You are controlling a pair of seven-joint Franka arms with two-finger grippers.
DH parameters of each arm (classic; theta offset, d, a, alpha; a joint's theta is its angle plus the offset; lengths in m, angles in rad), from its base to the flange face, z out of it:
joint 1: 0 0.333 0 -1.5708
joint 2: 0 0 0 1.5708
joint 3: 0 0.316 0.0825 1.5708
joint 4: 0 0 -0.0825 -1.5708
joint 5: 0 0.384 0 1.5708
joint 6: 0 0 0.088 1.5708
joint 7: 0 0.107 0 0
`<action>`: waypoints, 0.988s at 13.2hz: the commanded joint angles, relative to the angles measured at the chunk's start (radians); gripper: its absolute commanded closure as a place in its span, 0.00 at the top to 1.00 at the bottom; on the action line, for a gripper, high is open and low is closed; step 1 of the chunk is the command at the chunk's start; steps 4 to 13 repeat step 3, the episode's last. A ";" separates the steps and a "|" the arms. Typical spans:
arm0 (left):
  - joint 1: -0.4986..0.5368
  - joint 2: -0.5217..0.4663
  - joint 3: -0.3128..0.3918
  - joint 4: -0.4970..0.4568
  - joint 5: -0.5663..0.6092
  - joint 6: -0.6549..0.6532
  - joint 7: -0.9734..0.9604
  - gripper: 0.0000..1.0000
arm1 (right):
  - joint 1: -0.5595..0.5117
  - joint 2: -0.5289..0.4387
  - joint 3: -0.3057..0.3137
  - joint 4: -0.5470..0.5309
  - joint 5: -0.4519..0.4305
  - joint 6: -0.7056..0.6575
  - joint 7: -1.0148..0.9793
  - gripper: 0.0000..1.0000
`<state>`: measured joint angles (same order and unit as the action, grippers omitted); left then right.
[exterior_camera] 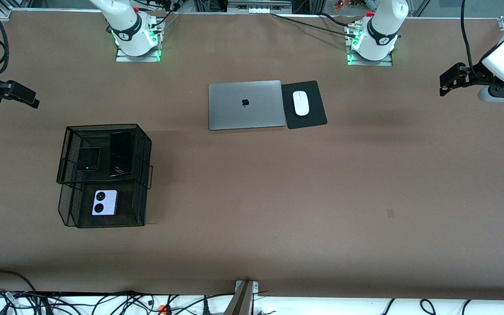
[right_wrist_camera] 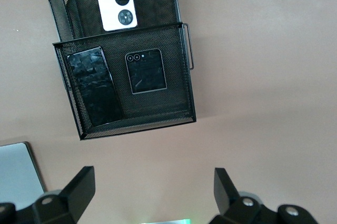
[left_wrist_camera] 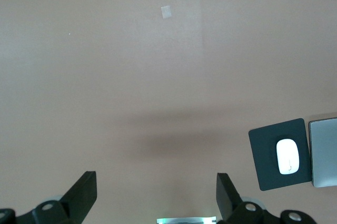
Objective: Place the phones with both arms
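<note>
A closed grey laptop (exterior_camera: pixel 246 105) and a white mouse (exterior_camera: pixel 301 103) on a black pad (exterior_camera: pixel 304 105) are lying mid-table. All three phones are being held in a two-tier black mesh rack (exterior_camera: pixel 103 175) toward the right arm's end: the long black slab (exterior_camera: pixel 120 153), its long axis running toward the front camera, beside the squarish black phone (exterior_camera: pixel 89 159) on the upper tier; the lavender-white phone (exterior_camera: pixel 104 202) below. The left gripper (left_wrist_camera: pixel 157 195) and right gripper (right_wrist_camera: pixel 154 191) are being kept wide open and empty above bare table.
</note>
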<state>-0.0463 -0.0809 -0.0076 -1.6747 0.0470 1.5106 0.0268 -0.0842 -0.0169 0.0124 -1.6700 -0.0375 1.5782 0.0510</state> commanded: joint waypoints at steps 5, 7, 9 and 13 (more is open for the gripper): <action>0.005 0.001 -0.006 0.010 -0.006 -0.017 0.005 1.00 | 0.006 0.002 -0.003 0.022 0.005 -0.012 0.015 1.00; 0.005 0.001 -0.006 0.010 -0.006 -0.017 0.005 1.00 | 0.006 0.002 -0.003 0.022 0.005 -0.012 0.015 1.00; 0.005 0.001 -0.006 0.010 -0.006 -0.017 0.005 1.00 | 0.006 0.002 -0.003 0.022 0.005 -0.012 0.015 1.00; 0.005 0.001 -0.006 0.010 -0.006 -0.017 0.005 1.00 | 0.006 0.002 -0.003 0.022 0.005 -0.012 0.015 1.00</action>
